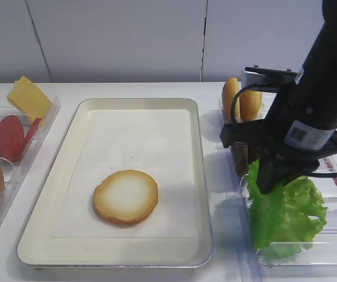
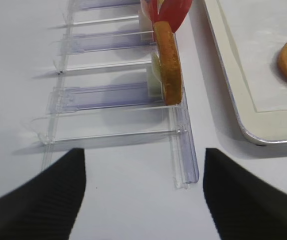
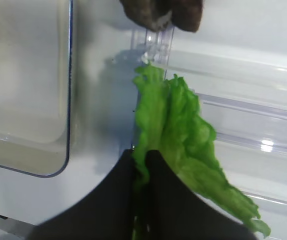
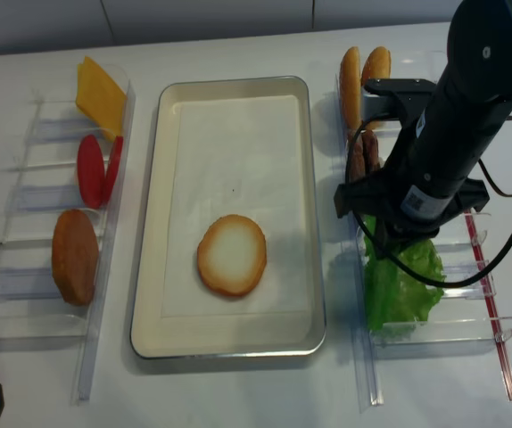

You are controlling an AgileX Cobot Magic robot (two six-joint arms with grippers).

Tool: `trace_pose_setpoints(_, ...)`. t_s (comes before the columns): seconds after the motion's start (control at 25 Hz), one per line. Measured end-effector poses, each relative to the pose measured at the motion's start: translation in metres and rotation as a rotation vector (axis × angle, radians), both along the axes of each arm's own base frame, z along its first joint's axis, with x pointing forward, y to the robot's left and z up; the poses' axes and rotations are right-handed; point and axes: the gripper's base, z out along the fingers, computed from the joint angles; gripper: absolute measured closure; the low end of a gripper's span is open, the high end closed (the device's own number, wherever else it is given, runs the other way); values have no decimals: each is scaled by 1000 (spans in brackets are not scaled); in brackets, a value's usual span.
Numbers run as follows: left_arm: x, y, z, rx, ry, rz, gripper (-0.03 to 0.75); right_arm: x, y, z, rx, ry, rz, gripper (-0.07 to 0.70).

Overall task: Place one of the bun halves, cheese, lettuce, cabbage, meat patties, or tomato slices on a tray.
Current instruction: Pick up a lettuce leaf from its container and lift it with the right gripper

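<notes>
My right gripper (image 3: 143,160) is shut on the edge of the bright green frilly lettuce (image 3: 178,120), pinched between both black fingers. From above, the gripper (image 1: 266,182) stands over the right-hand clear bin, and the lettuce (image 1: 280,211) hangs from it down into the bin. The cream tray (image 1: 145,129) lies in the middle with one bun half (image 1: 125,197) cut face up on its paper. My left gripper (image 2: 143,170) is open over bare table near the end of the left bin, holding nothing.
The left bin (image 4: 24,294) holds yellow cheese (image 4: 100,94), red tomato slices (image 4: 91,169) and a brown-orange patty (image 4: 75,257). In the right bin (image 4: 497,330) stand two bun halves (image 4: 363,71) and dark meat patties (image 4: 363,156) behind my right arm.
</notes>
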Motion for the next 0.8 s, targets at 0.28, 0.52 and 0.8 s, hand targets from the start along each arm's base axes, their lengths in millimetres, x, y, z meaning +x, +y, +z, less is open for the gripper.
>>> trace_pose_setpoints(0.28,0,0,0,0,0,0,249,-1,0,0,-4,12,2,575)
trace_pose_setpoints(0.52,0,0,0,0,0,0,249,-4,-2,5,-5,14,14,575)
trace_pose_setpoints(0.8,0,0,0,0,0,0,249,-17,-7,31,31,-65,14,575)
